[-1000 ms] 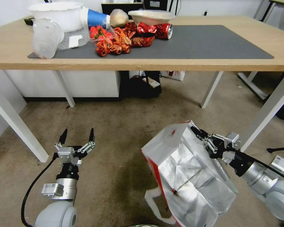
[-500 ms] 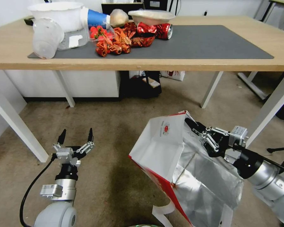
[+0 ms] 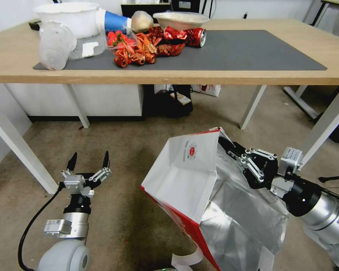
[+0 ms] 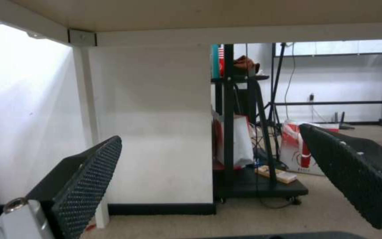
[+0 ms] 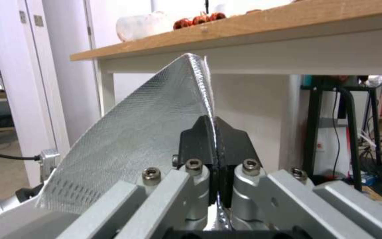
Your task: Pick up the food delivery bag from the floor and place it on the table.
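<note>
Since a second ago the food delivery bag has come up higher and closer to the table's near edge, carried by the right gripper, whose arm has risen with it; the left gripper has barely shifted.

From the head view, the bag hangs tilted in the air over the floor, in front of the table and below the level of its top. Its white face with the small round red logo is turned toward the camera, a red side panel runs along its lower edge, and the crumpled silver foil lining spreads toward the robot. A white strap handle dangles beneath. The right gripper's jaws are pinched together on the bag's upper rim. The left gripper is held low over the carpet near the table's front-left leg, well apart from the bag, jaws spread and holding nothing. On the tabletop a dark grey mat lies lengthwise; across its left part sit clear plastic containers, a pile of red crayfish shells and a crushed red can.

In the left wrist view, the two black textured fingers stand wide apart, with the underside of the tabletop above and a white panel behind.

In the right wrist view, the two black fingertips are pressed together on a sheet of the bag's foil, which rises between them toward the table's edge above.
</note>
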Controlling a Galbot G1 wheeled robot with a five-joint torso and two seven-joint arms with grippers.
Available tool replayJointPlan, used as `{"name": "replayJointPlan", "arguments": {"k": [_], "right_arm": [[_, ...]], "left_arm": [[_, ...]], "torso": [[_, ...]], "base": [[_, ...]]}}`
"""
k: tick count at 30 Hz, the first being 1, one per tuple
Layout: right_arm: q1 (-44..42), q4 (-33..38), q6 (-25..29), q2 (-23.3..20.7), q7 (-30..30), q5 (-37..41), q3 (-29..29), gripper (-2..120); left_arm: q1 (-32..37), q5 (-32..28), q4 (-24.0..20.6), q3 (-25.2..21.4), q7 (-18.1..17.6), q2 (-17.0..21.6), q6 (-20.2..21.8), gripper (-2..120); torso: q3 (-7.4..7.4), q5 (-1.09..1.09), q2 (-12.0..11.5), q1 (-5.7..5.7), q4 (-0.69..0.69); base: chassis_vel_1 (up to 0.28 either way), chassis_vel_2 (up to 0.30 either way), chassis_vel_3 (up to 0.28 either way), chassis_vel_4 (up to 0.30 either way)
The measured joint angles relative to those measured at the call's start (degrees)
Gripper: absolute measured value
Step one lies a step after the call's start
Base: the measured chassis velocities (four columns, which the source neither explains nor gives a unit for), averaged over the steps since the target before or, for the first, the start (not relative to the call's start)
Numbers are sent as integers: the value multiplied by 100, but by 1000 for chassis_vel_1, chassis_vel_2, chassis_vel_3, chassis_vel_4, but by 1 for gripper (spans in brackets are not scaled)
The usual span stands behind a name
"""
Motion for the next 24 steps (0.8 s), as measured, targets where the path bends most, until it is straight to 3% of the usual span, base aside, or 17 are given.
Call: {"name": "replayJointPlan", "arguments": {"k": [17,24], "right_arm": [[47,-11,-88,34,-306,408,19,0],[138,-15,-80,24,-803,425,-81,0]], "left_arm": [[-31,-44,-35,-56,-33,119,8,100],[-32,-19,-34,-51,-40,107,8,100]], "torso": [[0,0,0,0,0],[0,0,0,0,0]], "base": [[0,0,0,0],[0,0,0,0]]}}
